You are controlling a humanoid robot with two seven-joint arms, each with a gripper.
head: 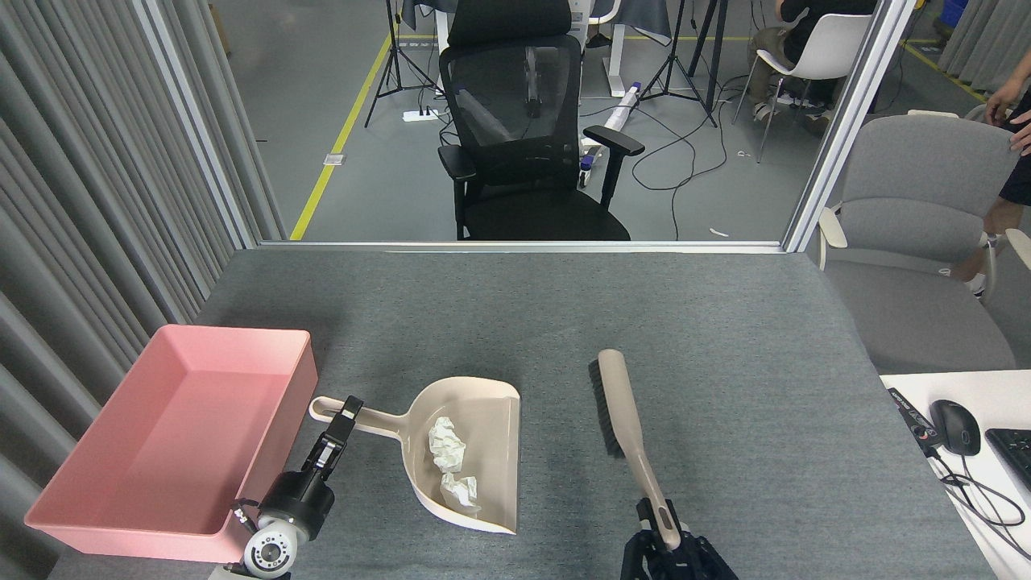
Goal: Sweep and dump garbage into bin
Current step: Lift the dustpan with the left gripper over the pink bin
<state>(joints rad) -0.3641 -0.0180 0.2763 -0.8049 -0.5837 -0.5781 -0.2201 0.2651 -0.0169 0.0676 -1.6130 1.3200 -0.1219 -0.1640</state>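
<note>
Two crumpled white tissue wads (447, 444) (461, 490) lie inside the beige dustpan (491, 431), which rests on the grey table. My left gripper (342, 417) is shut on the dustpan's handle (378, 420). The pink bin (121, 503) stands just left of the dustpan, with nothing in it. My right gripper (664, 532) is shut on the handle of the beige brush (624, 407), which is held to the right of the dustpan, clear of it, its dark bristles facing left.
A black office chair (523, 129) stands beyond the table's far edge. A grey chair (918, 201) is at the right, with a person's hand on its back. A white desk with a mouse (955, 425) lies at the lower right.
</note>
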